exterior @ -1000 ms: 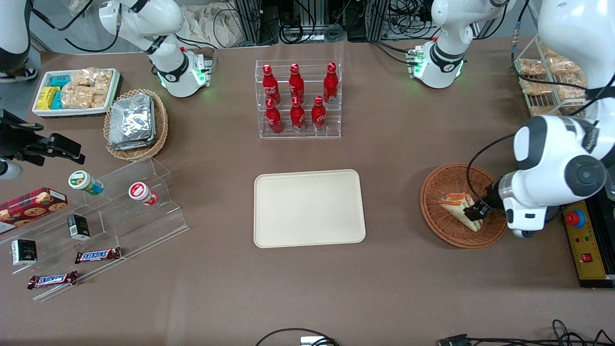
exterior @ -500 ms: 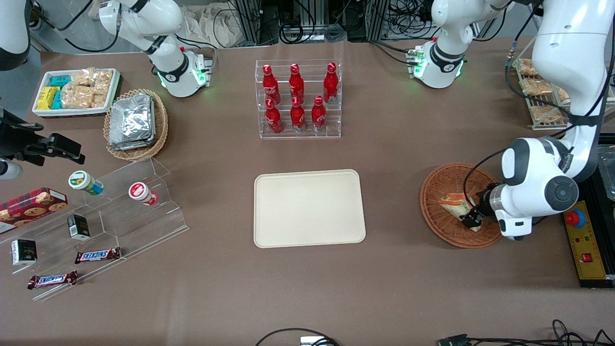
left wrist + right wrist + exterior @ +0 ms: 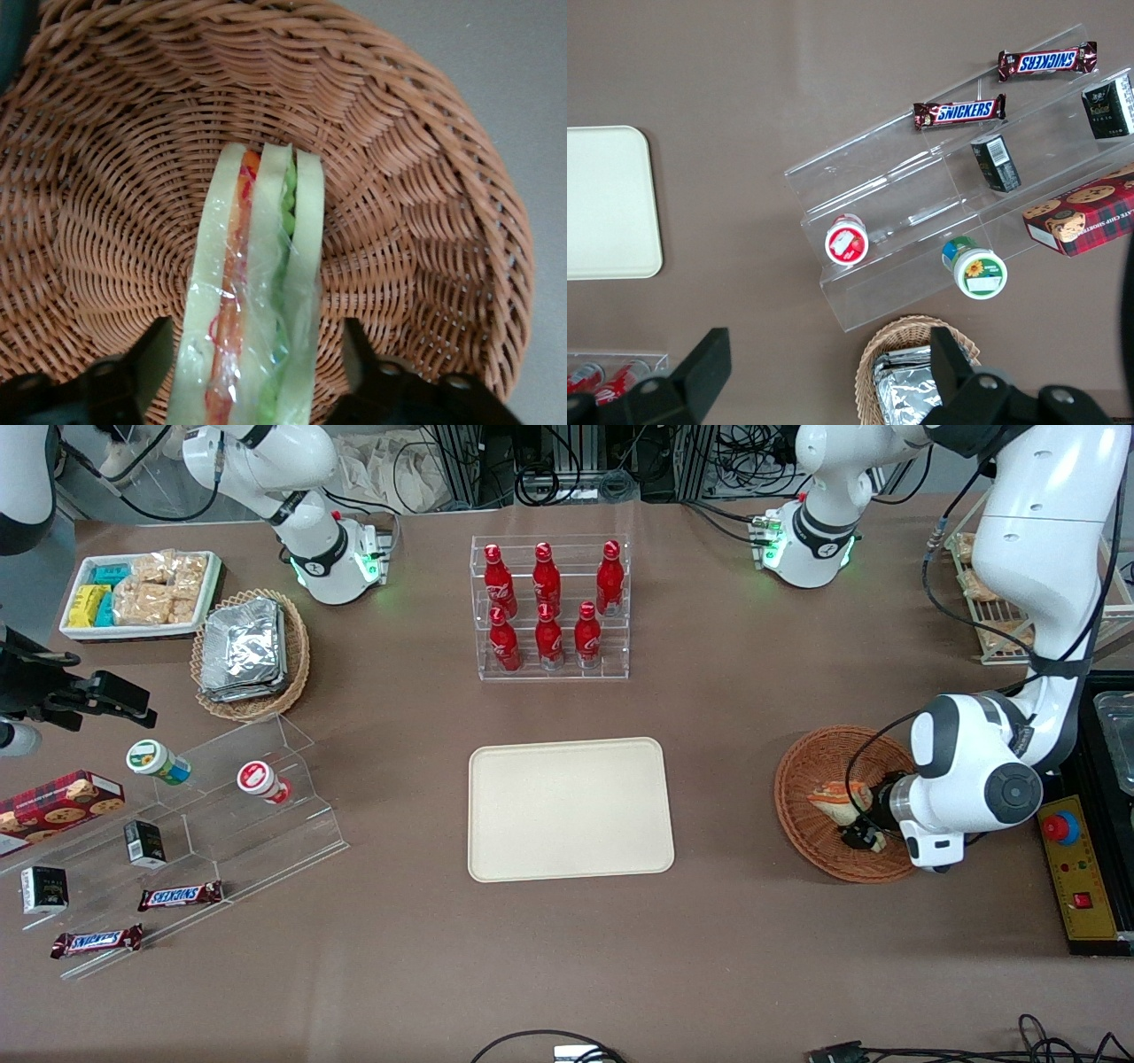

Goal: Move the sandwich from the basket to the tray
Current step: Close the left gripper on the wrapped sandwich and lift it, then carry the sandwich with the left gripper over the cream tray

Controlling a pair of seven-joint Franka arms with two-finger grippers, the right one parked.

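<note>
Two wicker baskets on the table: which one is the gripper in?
The reddish-brown basket holding the sandwich; the gripper straddles the sandwich, fingers open. The tan basket holds foil packets.

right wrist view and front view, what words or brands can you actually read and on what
"SNICKERS" on the upper chocolate bar on the clear stand.
"SNICKERS" on the second chocolate bar.
Red bottles: white script, too small to read.
Small dark boxes, cookie box, cup lids: print unreadable.
Sandwich, between the open gripper fingers in the basket: no text.
</note>
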